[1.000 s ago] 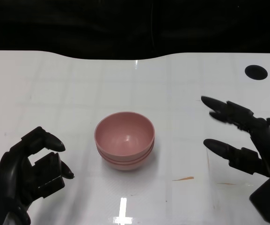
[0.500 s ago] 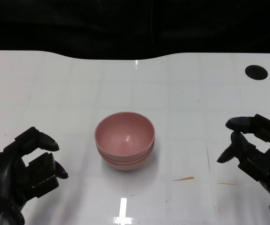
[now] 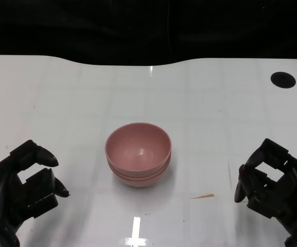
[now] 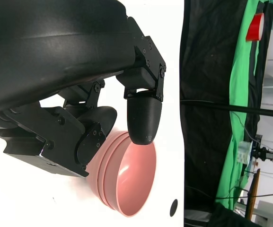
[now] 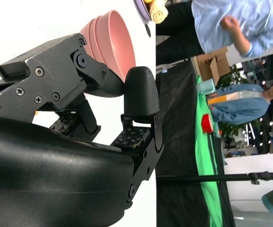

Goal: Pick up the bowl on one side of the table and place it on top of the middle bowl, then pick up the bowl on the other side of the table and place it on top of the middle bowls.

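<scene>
black drapes are backing a glossy white counter point(image 3: 76, 98). at its centre the pink bowls point(image 3: 138, 160) are sitting nested in one stack, with three rims showing in the left wrist view, so both side bowls look already placed and little seems left to do. the left hand point(image 3: 19, 188), at eight o'clock from the stack, and the right hand point(image 3: 272, 185), at four o'clock, are curling clenched on nothing, well apart from it.
</scene>
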